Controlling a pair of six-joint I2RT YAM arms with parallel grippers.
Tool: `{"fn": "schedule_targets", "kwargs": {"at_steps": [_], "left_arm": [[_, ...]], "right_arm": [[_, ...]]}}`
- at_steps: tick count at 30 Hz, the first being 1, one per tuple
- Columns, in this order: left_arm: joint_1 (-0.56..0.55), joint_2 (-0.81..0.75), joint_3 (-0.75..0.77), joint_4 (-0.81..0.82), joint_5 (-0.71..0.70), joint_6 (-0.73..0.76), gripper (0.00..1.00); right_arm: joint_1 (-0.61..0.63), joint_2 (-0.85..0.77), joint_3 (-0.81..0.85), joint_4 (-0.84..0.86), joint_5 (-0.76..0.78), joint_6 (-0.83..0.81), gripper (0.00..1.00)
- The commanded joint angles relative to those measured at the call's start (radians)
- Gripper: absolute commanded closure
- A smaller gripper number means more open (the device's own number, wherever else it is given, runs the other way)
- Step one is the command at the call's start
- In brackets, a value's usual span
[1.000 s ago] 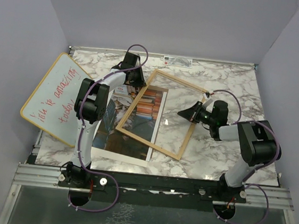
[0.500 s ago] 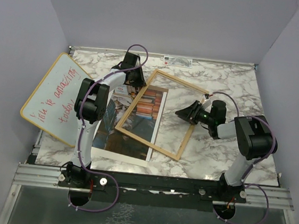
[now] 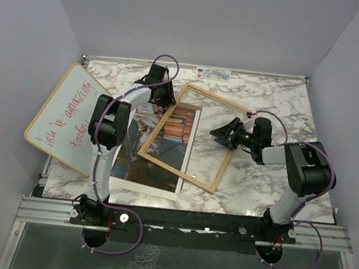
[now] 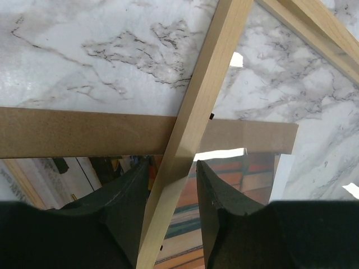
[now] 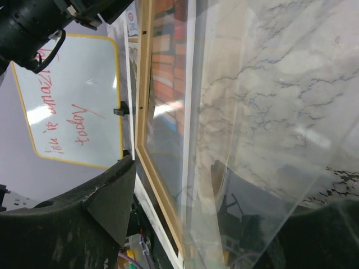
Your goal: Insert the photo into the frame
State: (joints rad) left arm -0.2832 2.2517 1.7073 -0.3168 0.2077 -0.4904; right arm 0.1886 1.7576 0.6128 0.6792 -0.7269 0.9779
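The frame (image 3: 175, 171), thin light wood with a clear pane, lies askew on the marble table, overlapping the right part of the photo (image 3: 146, 173). The photo, a cat among books, lies face up. My left gripper (image 3: 165, 99) is at the frame's far left rail. In the left wrist view its fingers (image 4: 216, 190) straddle that rail (image 4: 210, 78) with a gap on the right side, so it is open. My right gripper (image 3: 218, 133) hovers over the pane (image 5: 263, 140), jaws wide apart and holding nothing. Book spines of the photo (image 4: 252, 174) show through the pane.
A whiteboard (image 3: 62, 116) with red handwriting leans at the table's left edge. A brown backing board (image 4: 84, 131) lies under the frame's far end. Grey walls close in the table on three sides. Bare marble (image 3: 264, 182) lies right of the frame.
My right gripper went from shut to wide open and shifted slightly left over the pane. My left gripper's jaws widened around the frame rail. Frame and photo stayed put.
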Motion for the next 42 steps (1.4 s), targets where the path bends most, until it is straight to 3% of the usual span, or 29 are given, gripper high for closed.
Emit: {"fn": "schedule_targets", "kwargs": {"at_steps": [1,2,8,12,19,31,42], "left_arm": [[-0.002,0.03,-0.083,-0.189,-0.065,0.044,0.57],[0.0,0.025,-0.089,-0.189,-0.065,0.045,0.57],[0.001,-0.017,-0.149,-0.191,-0.069,0.06,0.63],[0.002,-0.033,-0.173,-0.191,-0.046,0.074,0.71],[0.004,-0.03,-0.187,-0.191,0.071,0.045,0.83],[0.004,-0.064,-0.275,-0.142,0.172,-0.077,0.92],[0.004,-0.064,-0.293,-0.137,0.189,-0.071,0.92]], "right_arm": [[0.005,-0.041,0.028,-0.115,0.061,-0.003,0.41],[0.005,-0.041,0.029,-0.12,0.062,-0.001,0.44],[0.006,-0.062,0.029,-0.117,0.061,0.01,0.86],[0.005,-0.093,0.042,-0.118,0.045,0.033,0.99],[0.003,-0.116,0.13,-0.161,-0.037,0.099,0.99],[-0.015,-0.165,0.413,-0.763,-0.111,-0.225,0.99],[-0.015,-0.194,0.454,-0.702,-0.236,-0.292,0.99]]}}
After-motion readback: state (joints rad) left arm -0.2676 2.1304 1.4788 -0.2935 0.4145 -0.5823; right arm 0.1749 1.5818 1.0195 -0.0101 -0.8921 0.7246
